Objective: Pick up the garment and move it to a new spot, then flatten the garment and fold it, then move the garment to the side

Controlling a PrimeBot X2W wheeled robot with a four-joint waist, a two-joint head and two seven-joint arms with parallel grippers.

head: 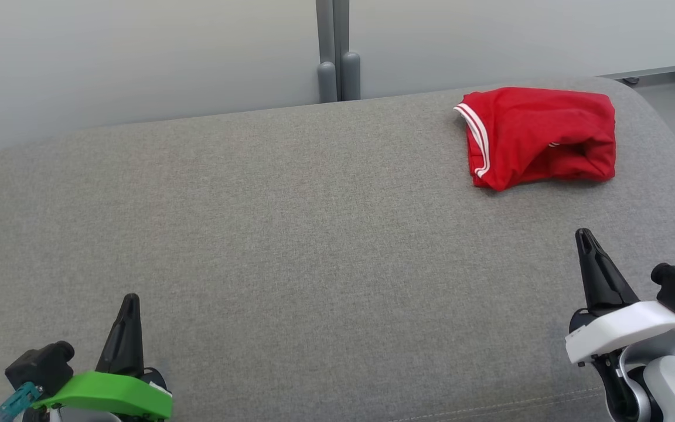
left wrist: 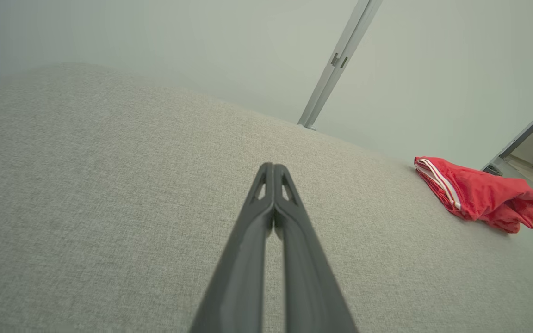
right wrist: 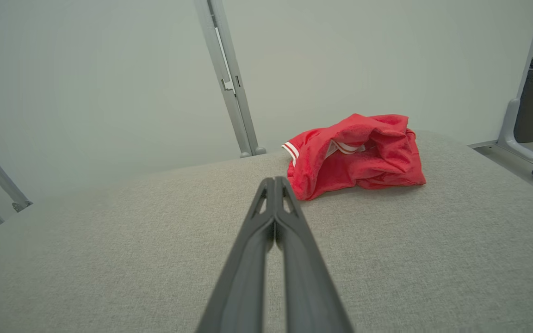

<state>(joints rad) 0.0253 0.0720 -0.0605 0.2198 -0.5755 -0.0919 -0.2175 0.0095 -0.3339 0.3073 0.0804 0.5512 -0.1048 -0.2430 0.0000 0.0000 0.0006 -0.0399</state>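
A folded red garment with white-striped trim (head: 539, 138) lies at the far right of the grey upholstered surface (head: 290, 234). The left gripper (head: 129, 300) and right gripper (head: 583, 235) hover near the front edge, well apart from it, each with fingers pressed together, holding nothing.

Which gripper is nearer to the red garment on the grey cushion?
Right. The right gripper hangs a short way nearer the robot than the red garment; the left gripper is far across the grey cushion to the garment's left.
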